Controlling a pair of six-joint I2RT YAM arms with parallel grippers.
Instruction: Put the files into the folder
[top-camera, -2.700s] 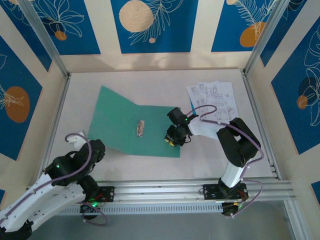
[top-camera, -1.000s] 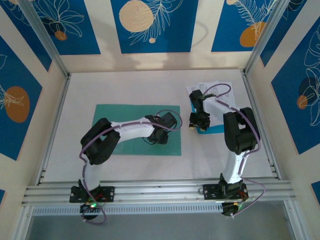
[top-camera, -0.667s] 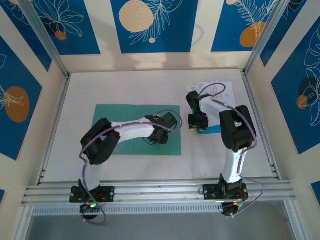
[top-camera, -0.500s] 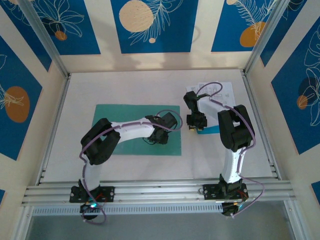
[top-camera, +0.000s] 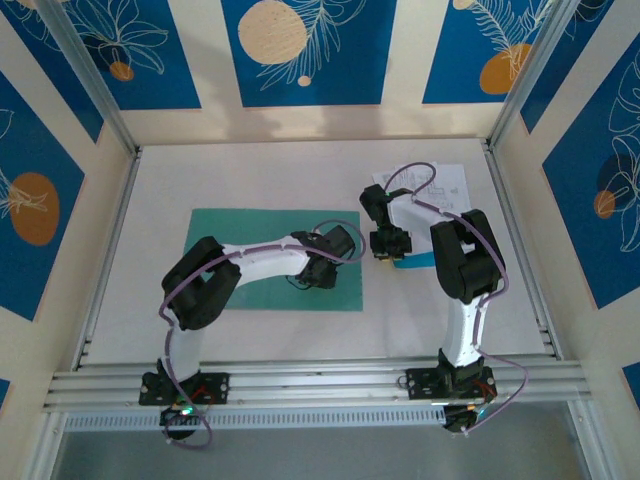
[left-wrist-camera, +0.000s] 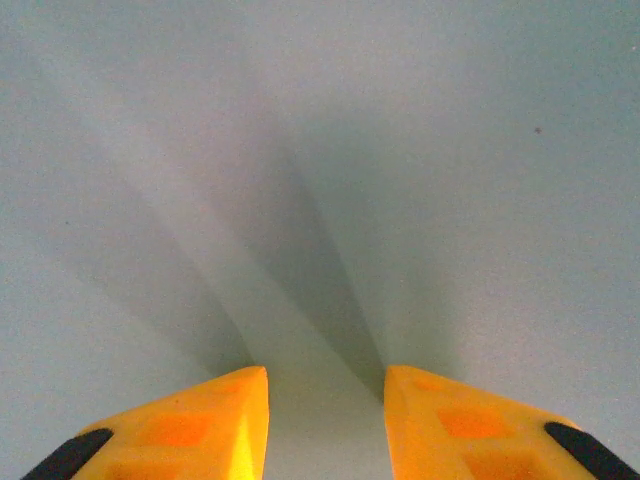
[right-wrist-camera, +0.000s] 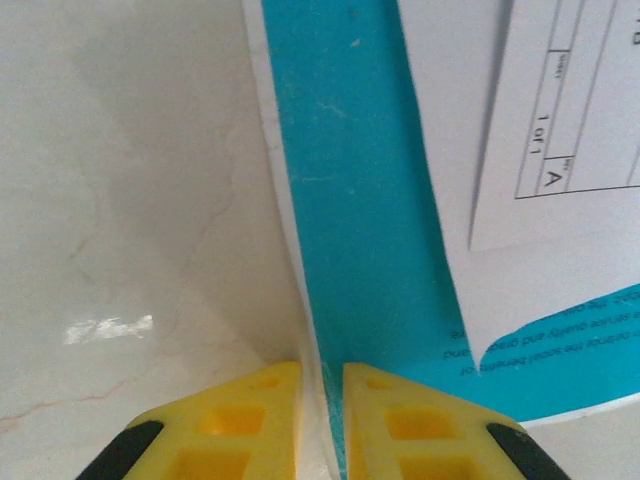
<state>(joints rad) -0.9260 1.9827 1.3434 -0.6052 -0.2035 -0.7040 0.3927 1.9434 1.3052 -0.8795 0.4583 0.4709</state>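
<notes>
The teal-green folder (top-camera: 240, 260) lies flat on the left half of the table. My left gripper (top-camera: 312, 275) hovers low over its right part. In the left wrist view my left gripper (left-wrist-camera: 325, 385) is open, with only the folder's surface (left-wrist-camera: 320, 150) between its orange fingers. The files (top-camera: 440, 190) sit at the back right, white printed sheets with a bright blue sheet (top-camera: 420, 260) under them. My right gripper (top-camera: 388, 245) is at their left edge. In the right wrist view my right gripper (right-wrist-camera: 322, 375) is part open around the edge of the blue sheet (right-wrist-camera: 350, 200) and a white sheet beneath it.
The pale table (top-camera: 270, 170) has bare room behind the folder and between the folder and the files. An aluminium rail (top-camera: 320, 385) runs along the near edge. Metal frame posts (top-camera: 500, 190) and patterned walls close in the sides and back.
My right gripper has slid a little to the left along the files' edge and its jaws have closed a little. The left arm has come down over the folder.
</notes>
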